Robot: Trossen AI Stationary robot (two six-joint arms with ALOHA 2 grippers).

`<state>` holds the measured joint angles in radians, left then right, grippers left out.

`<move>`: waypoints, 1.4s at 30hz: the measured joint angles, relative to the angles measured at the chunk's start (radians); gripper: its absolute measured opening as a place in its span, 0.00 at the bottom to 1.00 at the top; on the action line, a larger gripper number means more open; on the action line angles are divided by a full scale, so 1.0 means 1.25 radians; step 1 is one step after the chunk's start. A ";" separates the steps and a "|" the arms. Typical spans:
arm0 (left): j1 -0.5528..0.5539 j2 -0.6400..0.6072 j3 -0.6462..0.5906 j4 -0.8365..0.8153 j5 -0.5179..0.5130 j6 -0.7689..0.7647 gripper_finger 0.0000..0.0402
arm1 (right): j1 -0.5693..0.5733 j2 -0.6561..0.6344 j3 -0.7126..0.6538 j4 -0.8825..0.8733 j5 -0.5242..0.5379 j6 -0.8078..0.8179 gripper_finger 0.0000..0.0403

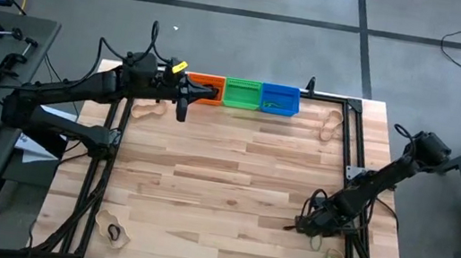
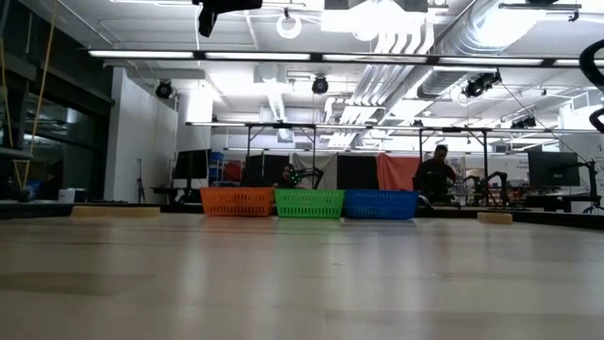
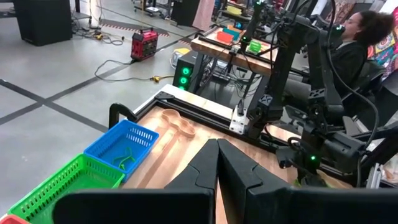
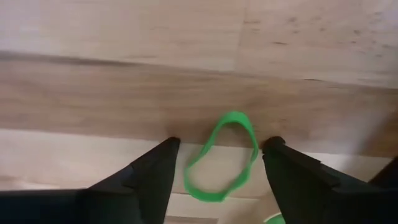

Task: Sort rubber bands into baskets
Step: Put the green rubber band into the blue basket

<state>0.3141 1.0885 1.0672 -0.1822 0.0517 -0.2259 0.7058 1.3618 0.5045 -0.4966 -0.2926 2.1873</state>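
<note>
three baskets (image 1: 242, 94) in a row; one green rubber band (image 4: 221, 158) between spread fingers (image 4: 149, 174).

Orange basket (image 1: 206, 87), green basket (image 1: 242, 93), blue basket (image 1: 279, 99); green rubber band (image 4: 222, 158); pale wood table (image 1: 222, 191); dark fingers (image 4: 149, 177).

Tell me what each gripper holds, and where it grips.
Nothing. The right gripper is open around a green rubber band lying on the table; the left gripper is shut and empty.

Even overhead light, soft shadows
Ceiling lights (image 2: 288, 24) glare in the low view; the near tabletop (image 2: 302, 283) there is blurred.
</note>
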 joint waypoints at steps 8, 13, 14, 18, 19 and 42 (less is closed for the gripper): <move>0.000 0.000 0.000 -0.001 0.000 -0.012 0.00 | -0.018 0.004 -0.001 0.016 -0.016 -0.085 0.07; 0.000 0.000 0.000 0.001 0.000 -0.006 0.00 | -0.092 0.006 0.042 -0.009 0.023 -0.204 0.02; 0.000 0.000 0.000 0.003 0.000 -0.006 0.00 | -0.114 0.004 0.059 -0.011 0.069 -0.241 0.01; 0.000 0.000 0.000 0.018 0.000 -0.009 0.00 | -0.238 -0.010 0.121 -0.005 0.167 -0.403 0.01; 0.000 0.000 0.000 0.021 0.000 -0.010 0.00 | -0.279 -0.010 0.134 -0.004 0.186 -0.457 0.00; 0.000 0.000 0.000 0.024 0.000 -0.110 0.00 | -1.202 0.123 0.418 0.152 0.202 -1.311 0.00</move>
<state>0.3145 1.0885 1.0676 -0.1524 0.0513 -0.3635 -0.7972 1.5151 1.0271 -0.3060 -0.0398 0.5488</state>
